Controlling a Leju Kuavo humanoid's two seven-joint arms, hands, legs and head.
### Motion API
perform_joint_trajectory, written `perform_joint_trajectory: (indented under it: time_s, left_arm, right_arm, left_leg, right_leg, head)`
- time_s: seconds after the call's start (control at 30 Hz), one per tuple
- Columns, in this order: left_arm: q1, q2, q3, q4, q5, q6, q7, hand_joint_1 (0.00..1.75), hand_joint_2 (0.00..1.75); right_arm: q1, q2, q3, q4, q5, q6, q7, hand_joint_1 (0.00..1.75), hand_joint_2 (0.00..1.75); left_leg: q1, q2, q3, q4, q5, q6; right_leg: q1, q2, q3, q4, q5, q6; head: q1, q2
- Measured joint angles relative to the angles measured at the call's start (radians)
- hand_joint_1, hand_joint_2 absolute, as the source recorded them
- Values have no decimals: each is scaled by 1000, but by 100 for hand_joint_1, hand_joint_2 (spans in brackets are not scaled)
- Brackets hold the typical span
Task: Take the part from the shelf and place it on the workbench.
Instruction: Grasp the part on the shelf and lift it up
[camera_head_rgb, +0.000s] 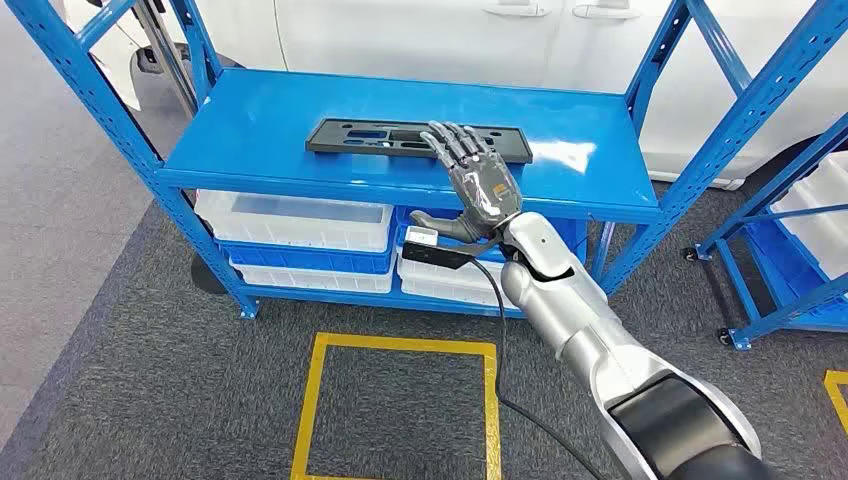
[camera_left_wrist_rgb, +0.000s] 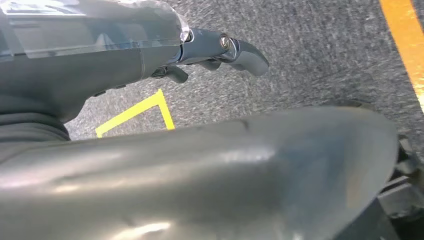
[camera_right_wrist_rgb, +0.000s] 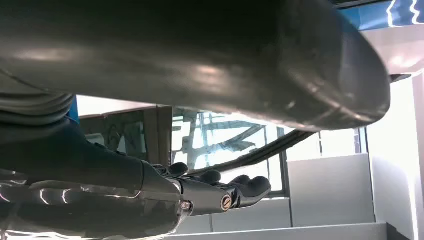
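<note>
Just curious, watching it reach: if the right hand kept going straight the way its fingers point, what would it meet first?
Most likely the black part on the blue shelf. The right hand has spread fingers already over the part's near edge; whether they touch is unclear. Beyond stands a white car.

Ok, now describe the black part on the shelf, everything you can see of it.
The black part is a long, flat, rectangular panel that looks like matte plastic, with several oblong cutouts through which the blue shows. It lies flat on the top board of the blue shelf, lengthwise, near the middle. The right hand reaches over its right portion with fingers spread, the fingertips over the panel; whether they press on it cannot be told. Nothing else touches it.
</note>
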Motion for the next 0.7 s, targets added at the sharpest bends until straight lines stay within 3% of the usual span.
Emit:
perform_joint_trajectory:
  time_s: [0.07,0.1,0.13,0.2,0.27,0.33,0.4,0.47,0.57,0.6,0.63,0.7]
  left_arm:
    - [1,0,0,0,0,0,0,0,0]
    - [1,0,0,0,0,0,0,0,0]
    - [1,0,0,0,0,0,0,0,0]
    - [2,-1,0,0,0,0,0,0,0]
    - [0,-2,0,1,0,0,0,0,0]
    - [-1,-3,0,2,1,0,0,0,0]
    - [-1,-3,0,2,1,0,0,0,0]
    - [-1,-2,0,2,1,0,0,0,0]
    - [0,-2,1,2,3,0,0,0,0]
    - [0,-2,1,2,4,1,0,0,0]
    - [1,-2,1,2,4,1,0,0,0]
    - [2,-2,1,2,4,2,0,0,0]
  right_arm:
    - [4,0,0,1,0,1,0,0,0]
    - [7,0,0,2,1,2,0,0,0]
    - [9,0,0,3,1,2,0,0,0]
    - [9,0,0,3,1,1,1,0,0]
    - [9,0,0,3,1,0,1,0,0]
    - [10,0,0,3,3,0,1,0,87]
    - [11,0,0,2,4,-1,1,0,175]
    - [8,0,0,2,6,0,2,0,175]
    - [7,3,1,3,4,4,-1,0,44]
    - [7,3,1,3,2,5,-2,0,0]
    - [7,4,1,4,0,5,-4,0,0]
    - [6,5,1,4,-1,6,-6,0,0]
  left_leg:
    - [0,0,3,1,-4,1]
    - [-1,-1,7,1,-9,1]
    - [-1,-3,13,2,-14,0]
    - [-1,-5,30,3,-28,-4]
    - [-5,-6,38,7,-40,-12]
    - [-6,-5,37,7,-46,-22]
    - [-6,-3,38,12,-57,-32]
    - [-5,-2,11,78,-92,-43]
    - [1,-1,-97,273,-161,-55]
    - [2,-1,-121,301,-156,-57]
    - [3,-1,-126,291,-132,-58]
    - [5,0,-85,171,-45,-55]
  right_leg:
    - [0,0,-35,45,-1,1]
    - [0,0,-57,64,11,1]
    - [0,0,-58,43,43,-1]
    - [1,0,-11,-91,136,-9]
    - [7,-1,33,-201,183,-20]
    - [13,1,43,-226,176,-30]
    - [7,3,50,-232,171,-38]
    - [1,3,63,-240,167,-47]
    - [2,2,74,-240,157,-55]
    - [2,3,77,-240,153,-54]
    - [1,3,81,-239,149,-53]
    - [1,4,95,-237,137,-49]
  head:
    - [0,0]
    - [0,0]
    - [0,0]
    - [0,0]
    - [0,0]
    - [0,0]
    - [0,0]
    - [0,0]
    - [0,0]
    - [0,0]
    - [0,0]
    - [0,0]
